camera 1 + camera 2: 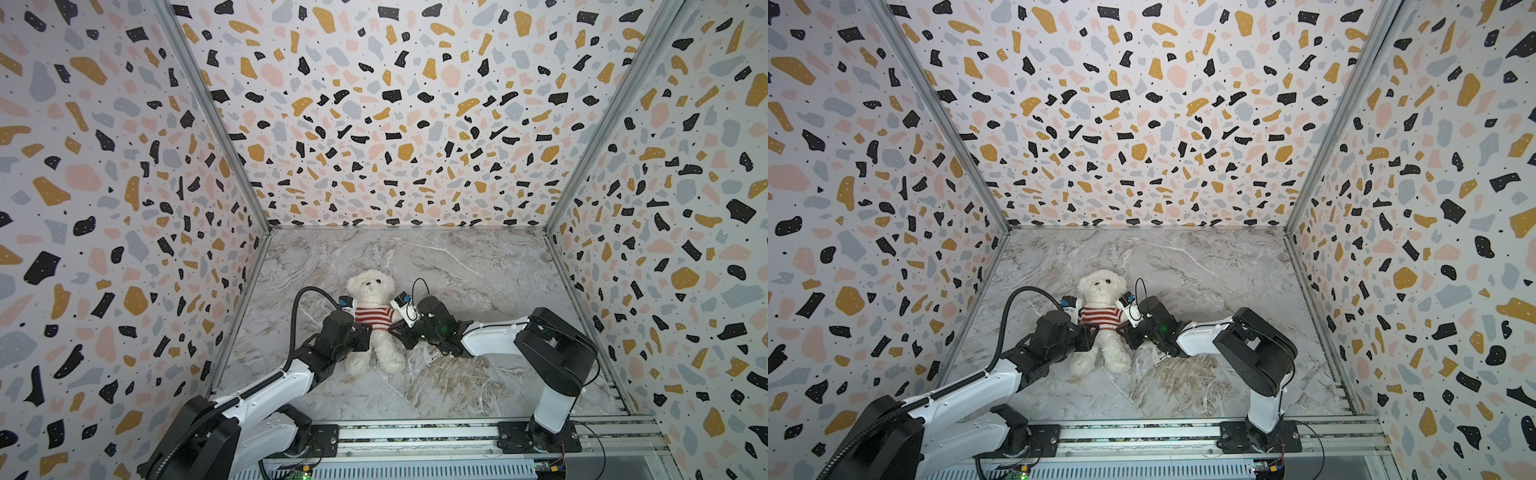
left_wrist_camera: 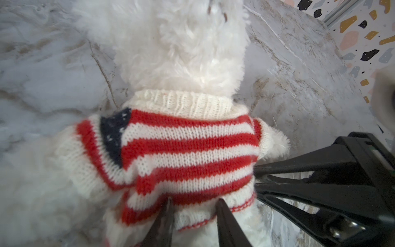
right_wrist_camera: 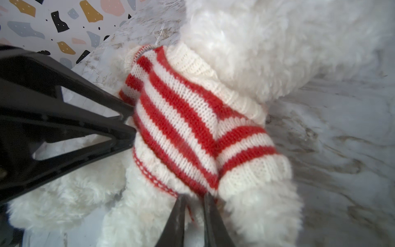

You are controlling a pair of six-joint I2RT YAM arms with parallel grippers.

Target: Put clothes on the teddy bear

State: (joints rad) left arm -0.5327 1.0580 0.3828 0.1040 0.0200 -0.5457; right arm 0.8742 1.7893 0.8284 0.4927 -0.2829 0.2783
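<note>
The white teddy bear (image 1: 372, 286) (image 1: 1102, 284) lies on its back on the marble table, head towards the back wall. A red-and-white striped knit sweater (image 1: 374, 318) (image 2: 181, 149) (image 3: 181, 117) covers its chest and both arms. My left gripper (image 1: 368, 331) (image 2: 194, 201) reaches in from the left and is opening at the sweater's ribbed bottom hem. My right gripper (image 1: 392, 330) (image 3: 193, 195) comes in from the right, shut on the hem just beside the sleeve. In each wrist view the other gripper's black fingers (image 2: 277, 171) (image 3: 106, 119) touch the sweater's far side.
Terrazzo-patterned walls (image 1: 374, 124) close in the marble table (image 1: 478, 282) at the back and on both sides. A metal rail (image 1: 415, 432) carrying both arm bases runs along the front edge. The left arm's black cable (image 1: 299, 307) arches above the table.
</note>
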